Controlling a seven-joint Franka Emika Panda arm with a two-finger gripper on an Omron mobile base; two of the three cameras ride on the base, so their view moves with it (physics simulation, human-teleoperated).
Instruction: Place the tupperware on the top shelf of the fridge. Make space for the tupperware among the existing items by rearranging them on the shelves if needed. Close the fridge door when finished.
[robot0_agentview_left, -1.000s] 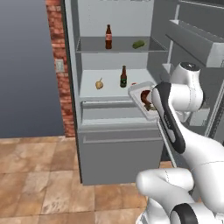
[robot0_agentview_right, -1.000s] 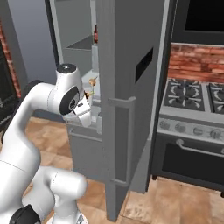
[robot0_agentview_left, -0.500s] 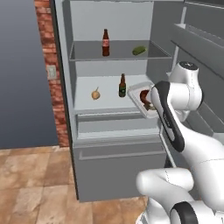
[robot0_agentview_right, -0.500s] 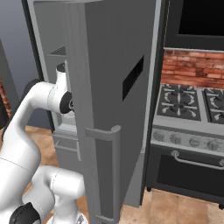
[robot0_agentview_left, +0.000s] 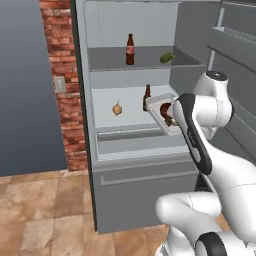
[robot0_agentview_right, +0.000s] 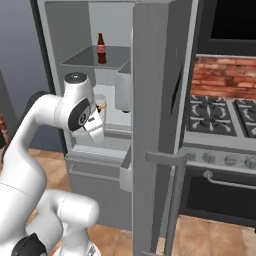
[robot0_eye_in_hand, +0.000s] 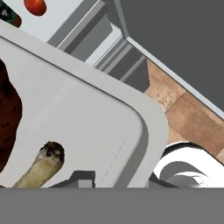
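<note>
We are seeing flat, even, rendered lighting with no glare and no hard shadows. The fridge (robot0_agentview_left: 140, 125) interior is reading brightest; its lower white shelf (robot0_agentview_left: 130, 107) is glowing paler than the top shelf (robot0_agentview_left: 145, 59) above it. Left of the fridge, the wall is falling into dull grey. Edges are looking slightly soft and blocky. The tupperware (robot0_eye_in_hand: 83, 127) is showing gentle shading along its rim.

No text, brand, number or sign can be read anywhere. The cola bottle (robot0_agentview_left: 130, 49) on the top shelf (robot0_agentview_left: 145, 60) of the fridge (robot0_agentview_left: 135, 190) carries a red label, but its lettering is too small to make out. The black display (robot0_agentview_right: 176, 91) on the fridge door (robot0_agentview_right: 155, 125) shows nothing legible.
</note>
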